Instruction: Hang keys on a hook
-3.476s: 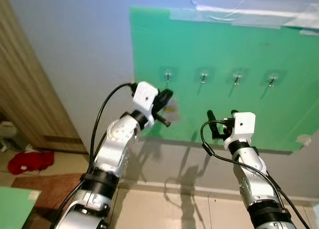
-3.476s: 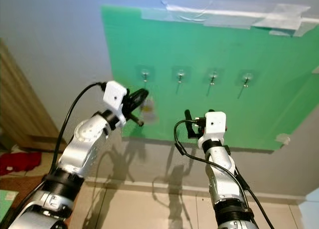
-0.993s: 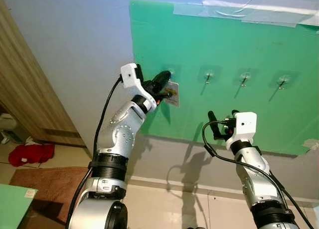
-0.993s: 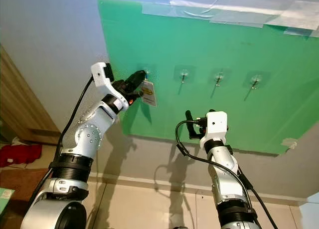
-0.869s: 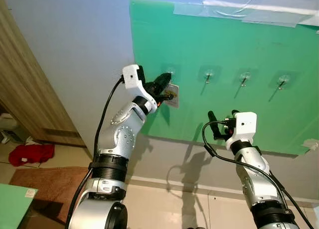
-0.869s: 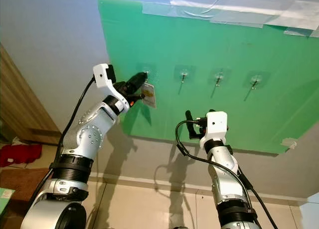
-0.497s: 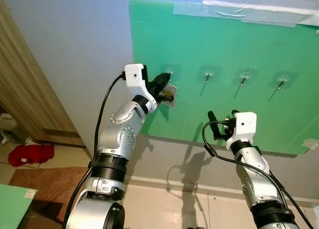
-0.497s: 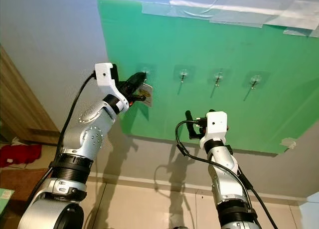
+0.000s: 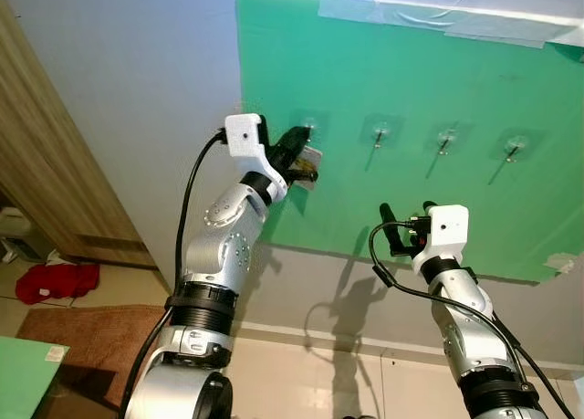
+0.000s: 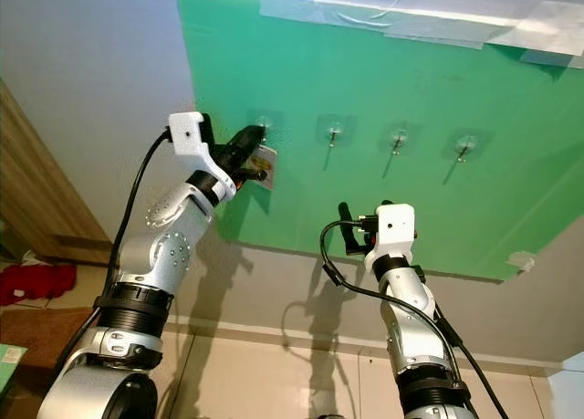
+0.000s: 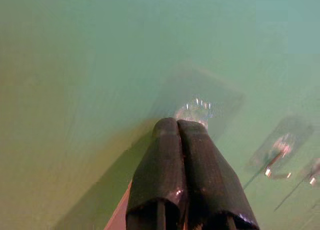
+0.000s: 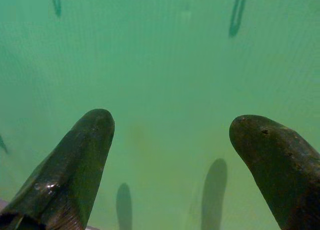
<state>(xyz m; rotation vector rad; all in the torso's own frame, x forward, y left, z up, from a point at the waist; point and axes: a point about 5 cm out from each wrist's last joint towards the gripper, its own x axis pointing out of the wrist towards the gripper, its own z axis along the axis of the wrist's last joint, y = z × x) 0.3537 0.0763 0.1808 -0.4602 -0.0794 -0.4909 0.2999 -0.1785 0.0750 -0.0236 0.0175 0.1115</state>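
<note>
Raised since earlier frames: left gripper (image 9: 306, 143), fingers clenched on the key tag (image 9: 308, 157), tips at the leftmost hook (image 9: 309, 130) near the green board's (image 9: 411, 72) left edge. Right gripper (image 9: 404, 224): fingers spread, released, facing the board's lower area, well apart from the hooks.

I see a matt green board (image 9: 411, 191) with clear glossy tape (image 9: 438, 22), shiny metal hooks (image 9: 377, 138) on clear plastic pads, grained wood door (image 9: 46, 182), and glossy black rubbery fingers (image 11: 190, 180).
</note>
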